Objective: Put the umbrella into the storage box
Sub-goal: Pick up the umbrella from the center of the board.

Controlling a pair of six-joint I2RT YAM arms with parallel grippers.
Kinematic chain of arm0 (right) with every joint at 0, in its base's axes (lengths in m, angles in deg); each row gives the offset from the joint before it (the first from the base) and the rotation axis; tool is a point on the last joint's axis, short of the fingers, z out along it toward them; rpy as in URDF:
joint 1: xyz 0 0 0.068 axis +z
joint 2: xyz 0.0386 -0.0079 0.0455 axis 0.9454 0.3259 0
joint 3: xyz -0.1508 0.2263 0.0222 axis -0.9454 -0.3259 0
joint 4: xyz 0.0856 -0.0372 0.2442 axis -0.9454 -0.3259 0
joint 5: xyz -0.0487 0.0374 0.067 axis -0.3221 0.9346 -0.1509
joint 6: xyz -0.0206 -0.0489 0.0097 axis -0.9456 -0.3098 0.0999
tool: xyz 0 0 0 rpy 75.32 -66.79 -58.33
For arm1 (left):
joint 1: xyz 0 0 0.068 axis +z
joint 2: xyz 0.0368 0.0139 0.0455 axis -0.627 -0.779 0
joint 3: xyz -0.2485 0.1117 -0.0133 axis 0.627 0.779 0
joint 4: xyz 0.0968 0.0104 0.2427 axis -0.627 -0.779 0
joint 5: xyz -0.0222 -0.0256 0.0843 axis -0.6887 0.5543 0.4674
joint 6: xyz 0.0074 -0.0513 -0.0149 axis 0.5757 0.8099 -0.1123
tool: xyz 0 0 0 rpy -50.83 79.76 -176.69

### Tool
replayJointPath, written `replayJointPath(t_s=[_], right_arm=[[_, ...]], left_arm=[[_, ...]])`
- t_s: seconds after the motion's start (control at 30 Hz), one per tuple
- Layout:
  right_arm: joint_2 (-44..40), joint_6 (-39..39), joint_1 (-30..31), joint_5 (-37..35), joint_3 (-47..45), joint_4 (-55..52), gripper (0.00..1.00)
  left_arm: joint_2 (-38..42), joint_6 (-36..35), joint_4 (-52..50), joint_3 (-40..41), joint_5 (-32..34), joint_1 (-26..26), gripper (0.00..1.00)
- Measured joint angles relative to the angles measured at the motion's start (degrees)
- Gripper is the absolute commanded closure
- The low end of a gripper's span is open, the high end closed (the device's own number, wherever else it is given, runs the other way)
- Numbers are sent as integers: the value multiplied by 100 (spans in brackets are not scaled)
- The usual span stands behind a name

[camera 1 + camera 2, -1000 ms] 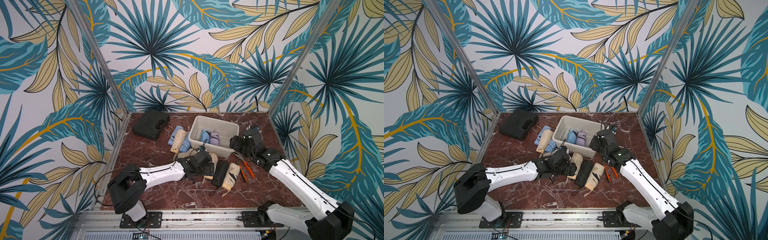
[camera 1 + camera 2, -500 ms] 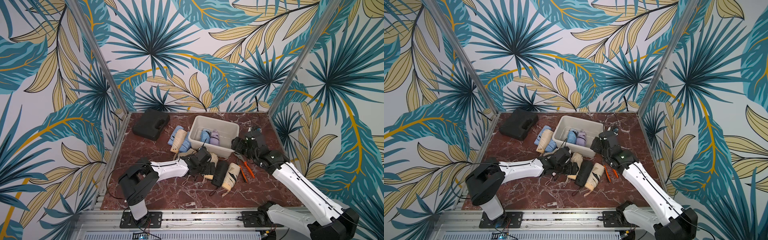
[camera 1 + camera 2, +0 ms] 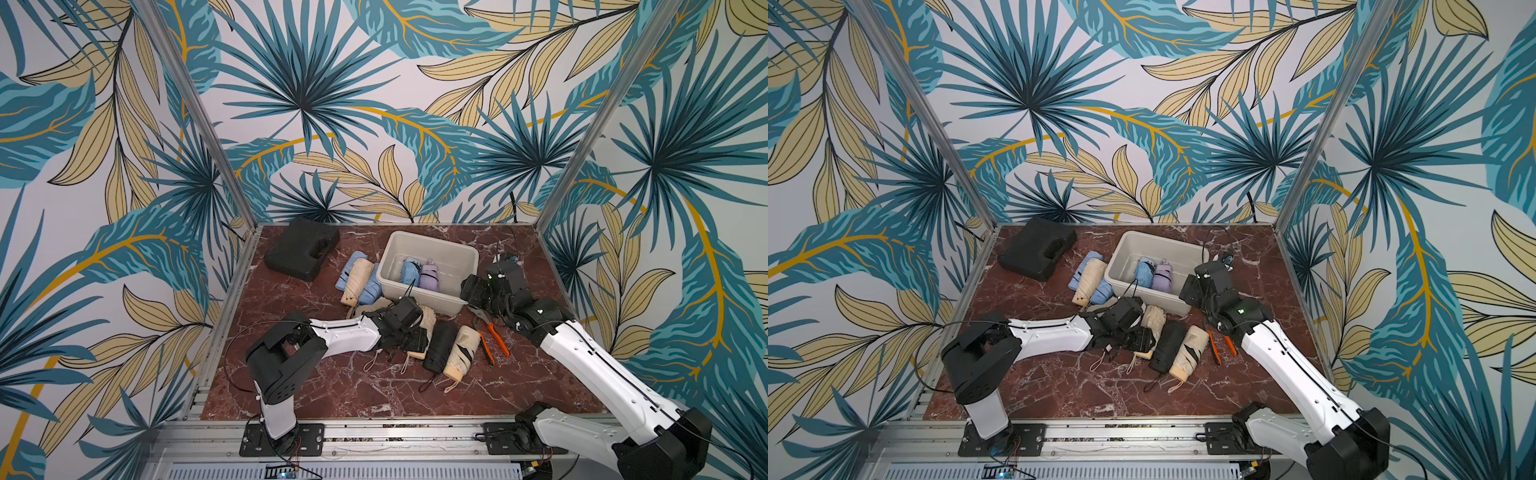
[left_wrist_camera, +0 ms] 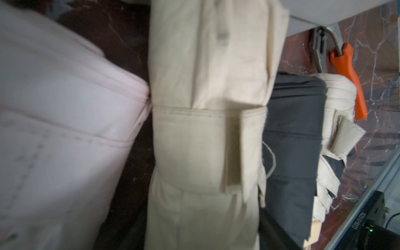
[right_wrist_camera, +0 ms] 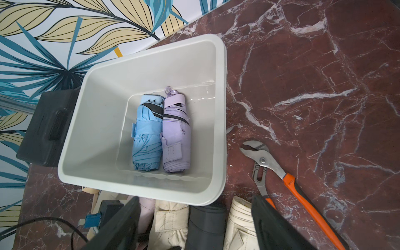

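Lying stretched low from the lower left towards frame centre, with the left gripper [image 3: 411, 337] down over the beige umbrella [image 4: 207, 129] on the worktop [image 3: 332, 386], just below the storage box [image 3: 436, 255]; cannot tell whether clamped yet. Rising bent from the lower right, right gripper [image 3: 473, 289] spread wide and holding nothing, beside the box's right end. Inside, a blue umbrella [image 5: 147, 134] touching a lilac umbrella [image 5: 176, 134].

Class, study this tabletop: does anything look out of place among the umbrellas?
Yes. Orange-handled pliers lie on the marble table beside the storage box, close to a beige folded umbrella. A hand tool looks odd among umbrellas being packed. Nothing appears spilled or damaged.
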Motion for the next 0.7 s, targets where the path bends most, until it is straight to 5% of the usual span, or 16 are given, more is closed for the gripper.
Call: replayJointPath(t_s=[0.37,0.7], right_arm=[[142,-876,0,-11,448,-20,17],[170,-2988,-4,774,1097,42,17]], left_arm=[[518,-590,31,313,149,0,72],[1392,-1292,-356,315,-507,188,78]])
